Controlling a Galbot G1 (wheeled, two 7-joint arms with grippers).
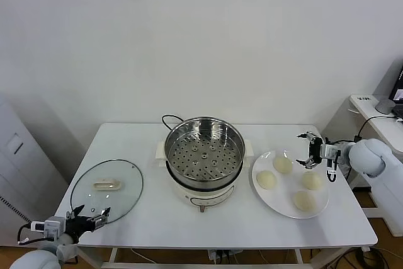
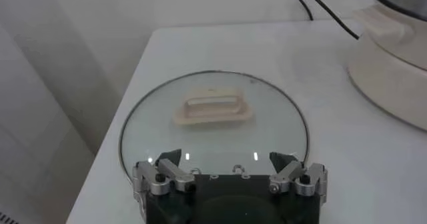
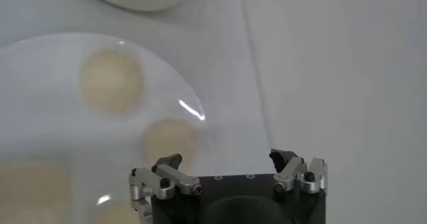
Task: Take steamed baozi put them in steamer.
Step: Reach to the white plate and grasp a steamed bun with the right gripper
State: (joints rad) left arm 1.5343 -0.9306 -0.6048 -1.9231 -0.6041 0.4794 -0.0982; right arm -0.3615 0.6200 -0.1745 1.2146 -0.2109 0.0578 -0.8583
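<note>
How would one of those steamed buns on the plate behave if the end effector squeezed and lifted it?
The steamed baozi look smooth, domed and puffy, so probably soft and light, denting under a firm squeeze. Each sits flat on the plate, so rolling seems unlikely. The open right end effector would likely need a gentle, wide grip.

A plain white wall [image 1: 201,36] stands behind the white surface [image 1: 145,218]. A grey cabinet [image 1: 19,168] is on one side, another white desk [image 1: 378,121] on the other.
</note>
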